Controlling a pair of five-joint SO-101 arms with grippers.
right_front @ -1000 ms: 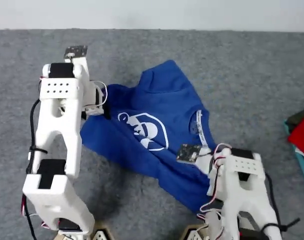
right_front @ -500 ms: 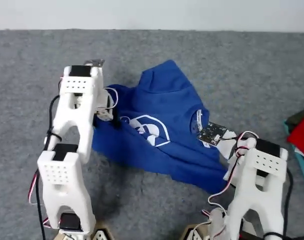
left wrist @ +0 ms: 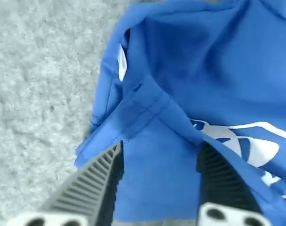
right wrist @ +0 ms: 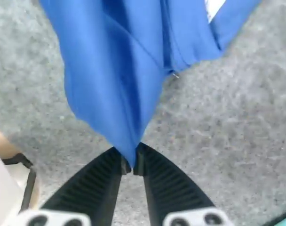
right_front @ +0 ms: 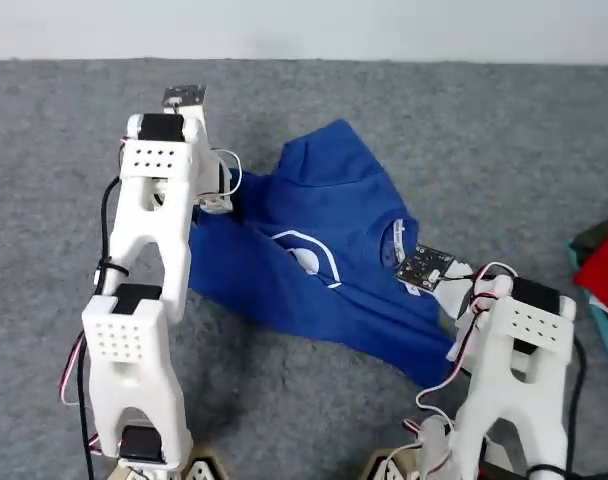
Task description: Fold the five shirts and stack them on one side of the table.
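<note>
Your right jaws pinched blue shirt (right_front: 334, 250) corner; left jaws spread. Not folded yet. Other shirts (right_front: 606, 268) lay at desk edge.

Light was bright, soft and even across the grey table (right_front: 504, 130). Weak shadows lay under the edges of the blue shirt (right_front: 334, 200) and in its folds. In the left wrist view the table looked paler, nearly overexposed.

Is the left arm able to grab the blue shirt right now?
Probably yes. The left gripper is open just above the blue shirt, with blue cloth showing between its fingers and nothing in the way.
</note>
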